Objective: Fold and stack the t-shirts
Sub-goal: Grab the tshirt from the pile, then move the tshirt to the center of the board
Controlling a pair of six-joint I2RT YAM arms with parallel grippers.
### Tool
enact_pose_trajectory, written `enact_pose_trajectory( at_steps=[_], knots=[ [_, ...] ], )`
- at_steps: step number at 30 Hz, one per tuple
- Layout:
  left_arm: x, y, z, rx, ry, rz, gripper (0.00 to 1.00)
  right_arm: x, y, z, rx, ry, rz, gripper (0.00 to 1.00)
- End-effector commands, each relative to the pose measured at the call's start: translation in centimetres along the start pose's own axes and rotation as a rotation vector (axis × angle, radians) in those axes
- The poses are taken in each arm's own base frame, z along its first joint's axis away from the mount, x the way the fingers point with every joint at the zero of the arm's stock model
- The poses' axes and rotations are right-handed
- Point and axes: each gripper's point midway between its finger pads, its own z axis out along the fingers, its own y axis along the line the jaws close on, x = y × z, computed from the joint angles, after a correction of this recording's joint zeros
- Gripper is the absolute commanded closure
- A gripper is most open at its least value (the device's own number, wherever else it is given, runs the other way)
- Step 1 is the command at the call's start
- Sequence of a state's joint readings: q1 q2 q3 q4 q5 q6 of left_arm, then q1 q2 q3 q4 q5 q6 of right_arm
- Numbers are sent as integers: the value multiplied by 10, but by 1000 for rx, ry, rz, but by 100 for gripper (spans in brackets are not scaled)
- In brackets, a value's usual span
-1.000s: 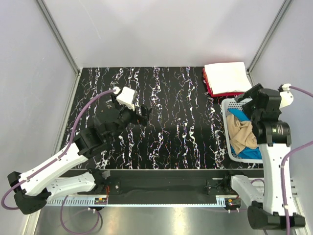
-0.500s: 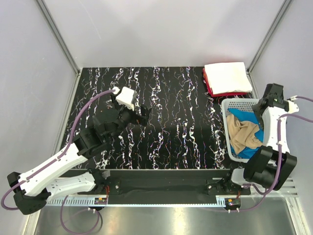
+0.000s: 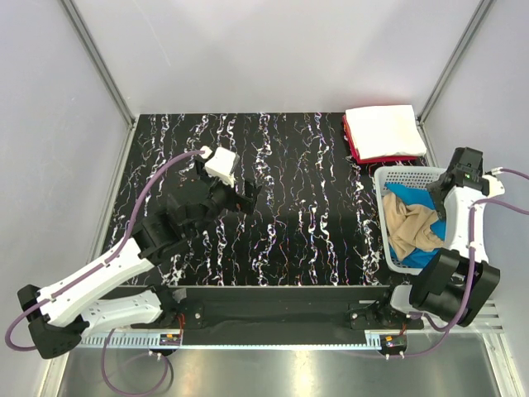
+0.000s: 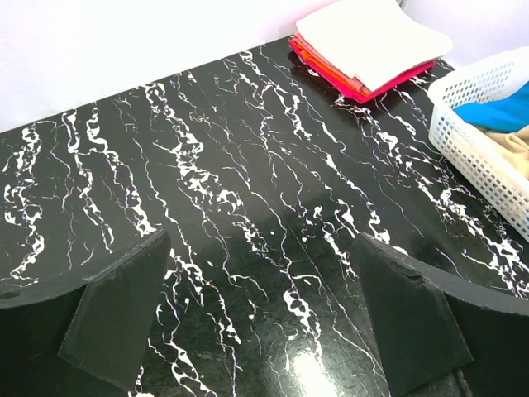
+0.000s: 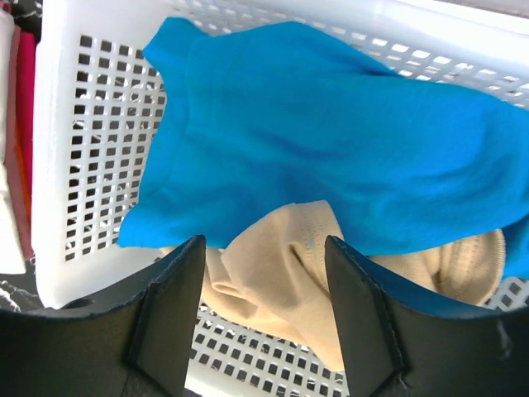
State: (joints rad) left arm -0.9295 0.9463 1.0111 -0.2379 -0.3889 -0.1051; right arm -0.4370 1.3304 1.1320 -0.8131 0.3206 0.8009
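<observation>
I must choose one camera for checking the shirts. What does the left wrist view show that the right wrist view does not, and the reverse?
Only the left wrist view: the open left gripper over a bare stretch of table, and the top of the white shirt on the red shirt. Only the right wrist view: the open right gripper, looking down into the basket. Both: the blue shirt and the tan shirt in the basket, and the stack's edge.

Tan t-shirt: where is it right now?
Top view, right side: the tan t-shirt lies in the white mesh basket, bunched against the blue t-shirt, with the right gripper poised above the basket.
</observation>
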Motion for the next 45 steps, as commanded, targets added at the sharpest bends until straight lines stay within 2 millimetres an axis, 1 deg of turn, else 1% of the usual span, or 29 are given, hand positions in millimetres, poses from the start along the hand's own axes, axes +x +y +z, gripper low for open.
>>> enact_pose_trajectory(
  at_steps=[1, 7, 9, 11, 13, 14, 16, 17, 19, 20, 23, 24, 25, 26, 27, 28, 29, 30, 31, 32, 33, 34, 35, 37, 39, 41, 42, 43, 45],
  knots=[
    [-25, -8, -1, 35, -68, -42, 1, 10, 5, 4, -33, 36, 7, 34],
    [-26, -6, -1, 22, -66, -40, 1, 25, -4, 14, 4, 74, 57, 33],
    [-28, -6, -2, 23, -72, -41, 1, 24, -3, 15, 5, 73, 45, 37],
    [-30, -4, -5, 19, -79, -44, 1, 24, 0, 12, -14, 79, 30, 65],
    [-32, -2, -7, 12, -86, -43, 1, 13, 14, -5, -99, 62, 5, 81],
    [-33, 0, -7, 6, -89, -43, 1, 14, 37, -18, -225, 97, -9, 95],
    [-34, 0, -9, 3, -93, -45, 1, -3, 79, -60, -446, 103, -75, 100],
    [-36, 0, -9, 7, -97, -47, 1, -16, 107, -105, -616, 121, -103, 100],
    [-38, 0, -12, 12, -104, -53, 1, -27, 117, -143, -677, 139, -120, 100],
    [-38, 1, -12, 9, -106, -52, 1, -55, 131, -188, -767, 64, -118, 100],
    [-39, 6, -14, -18, -112, -46, 1, -86, 141, -247, -865, -19, -108, 100],
    [-40, 9, -15, -32, -116, -42, 1, -112, 146, -299, -968, -116, -93, 100],
    [-41, 10, -16, -35, -118, -41, 1, -122, 154, -313, -1005, -138, -88, 100],
    [-42, 11, -17, -37, -123, -42, 1, -139, 155, -365, -1119, -221, -83, 100],
    [-45, 13, -19, -40, -132, -46, 1, -145, 157, -385, -1170, -236, -66, 100],
    [-46, 13, -20, -41, -136, -48, 1, -151, 169, -387, -1196, -223, -64, 100],
    [-47, 15, -21, -45, -139, -48, 1, -151, 172, -407, -1263, -219, -76, 100],
    [-47, 15, -21, -48, -141, -46, 1, -156, 165, -447, -1360, -257, -50, 100],
    [-49, 16, -22, -52, -147, -49, 1, -160, 175, -450, -1397, -237, -44, 100],
    [-50, 17, -23, -56, -151, -51, 1, -152, 174, -474, -1489, -181, -41, 100],
    [-50, 18, -25, -58, -153, -52, 1, -149, 179, -479, -1532, -131, -38, 100],
    [-51, 19, -25, -61, -156, -53, 1, -149, 179, -503, -1632, -138, -56, 100],
    [-52, 19, -26, -60, -159, -56, 1, -136, 193, -487, -1648, -5, -75, 100],
    [-54, 20, -27, -64, -167, -63, 1, -119, 195, -509, -1750, 81, -89, 100],
    [-54, 22, -28, -77, -173, -71, 1, -104, 201, -509, -1763, 88, -151, 100],
    [-54, 25, -27, -85, -171, -78, 1, -76, 215, -501, -1746, 155, -210, 100],
    [-54, 25, -27, -87, -171, -80, 1, -66, 222, -495, -1729, 182, -223, 100],
    [-54, 26, -27, -88, -171, -80, 1, -42, 231, -490, -1708, 262, -253, 100],
    [-55, 28, -29, -98, -176, -86, 1, -15, 251, -460, -1620, 312, -267, 100]
  ],
)
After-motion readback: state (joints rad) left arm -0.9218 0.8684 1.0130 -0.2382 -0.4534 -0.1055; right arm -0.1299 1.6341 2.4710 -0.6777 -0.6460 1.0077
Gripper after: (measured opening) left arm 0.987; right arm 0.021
